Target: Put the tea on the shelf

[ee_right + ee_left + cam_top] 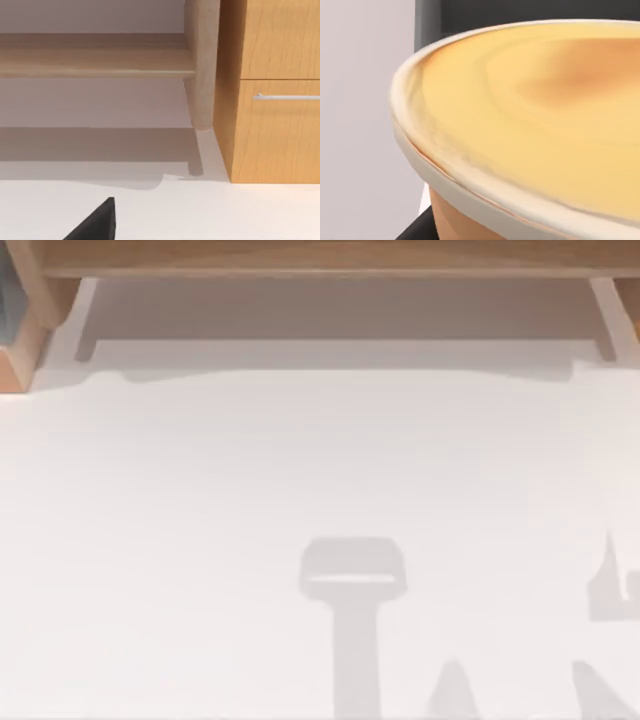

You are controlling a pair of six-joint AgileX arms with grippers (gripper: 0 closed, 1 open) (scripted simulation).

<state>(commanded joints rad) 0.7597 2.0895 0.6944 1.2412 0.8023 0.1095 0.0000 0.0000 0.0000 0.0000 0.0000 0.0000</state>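
jaws first — on the left arm, a dark fingertip sits right against the tea (pixel 530 130) in the left wrist view, at its lower wall, but whether the jaws are actually clamped on it i cannot tell. right jaws: a single dark fingertip (pixel 97 222) pokes in over the white surface (pixel 210 210), and their state can't be read either.

now the tea, right up close: a broad pale yellow top with a warmer orange blush toward one side, ringed by a thick cream rim, and below that a slice of orange-tan wall. it's a round cup shape, cut off by the edges of the view, so most of the body and the base are hidden. the flat top faces the left wrist camera, tilted across the view; no telling from this whether the cup stands upright on anything.

over in the top view, the shelf (pixel 320 258) runs long-ways across the far edge of the surface (pixel 250 460), left to right — light-brown board, pale supports at each end. grey shadows lie on the white below it. the right wrist view catches one pale support (pixel 202 65) and a wooden cabinet (pixel 275 90) with a silver handle just beside it.
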